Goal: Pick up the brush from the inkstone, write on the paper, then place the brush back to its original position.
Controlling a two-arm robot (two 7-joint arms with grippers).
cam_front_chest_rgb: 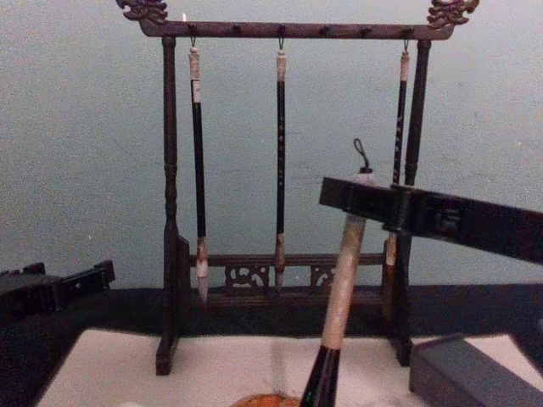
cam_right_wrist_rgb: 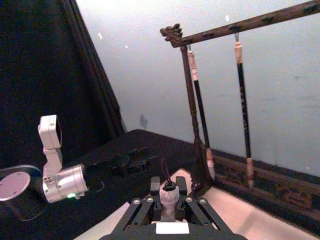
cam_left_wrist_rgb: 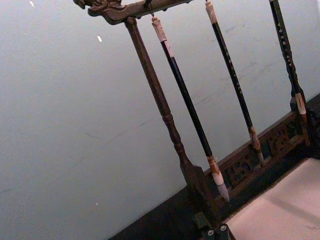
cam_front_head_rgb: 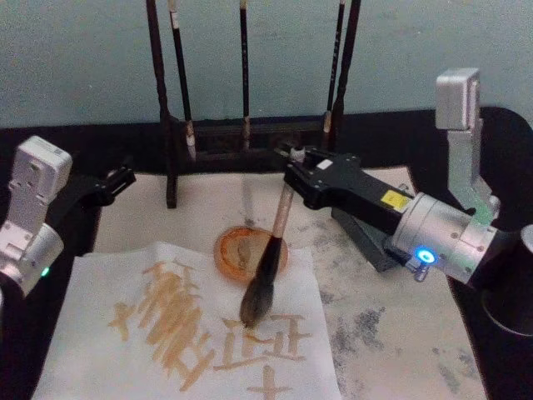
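Observation:
My right gripper (cam_front_head_rgb: pixel 287 160) is shut on the pale handle of the brush (cam_front_head_rgb: pixel 277 225), which hangs tilted with its grey-brown tuft low over the paper (cam_front_head_rgb: pixel 92 333). I cannot tell whether the tuft touches the sheet. Tan strokes cover the paper's middle and lower right. In the chest view the brush (cam_front_chest_rgb: pixel 344 271) slants down from the right gripper (cam_front_chest_rgb: pixel 361 197), its black loop on top. In the right wrist view the fingers (cam_right_wrist_rgb: pixel 142 207) clamp the handle end (cam_right_wrist_rgb: pixel 169 197). The dark grey block to the right looks like the inkstone (cam_front_head_rgb: pixel 371 237). My left gripper (cam_front_head_rgb: pixel 117 181) is parked at the far left.
A round orange dish (cam_front_head_rgb: pixel 237 250) sits just behind the paper, under the brush. The wooden rack (cam_front_chest_rgb: pixel 280 30) with three thin dark brushes stands at the back. A stained beige mat (cam_front_head_rgb: pixel 391 342) lies under everything. A black table edge (cam_front_head_rgb: pixel 500 342) is at the right.

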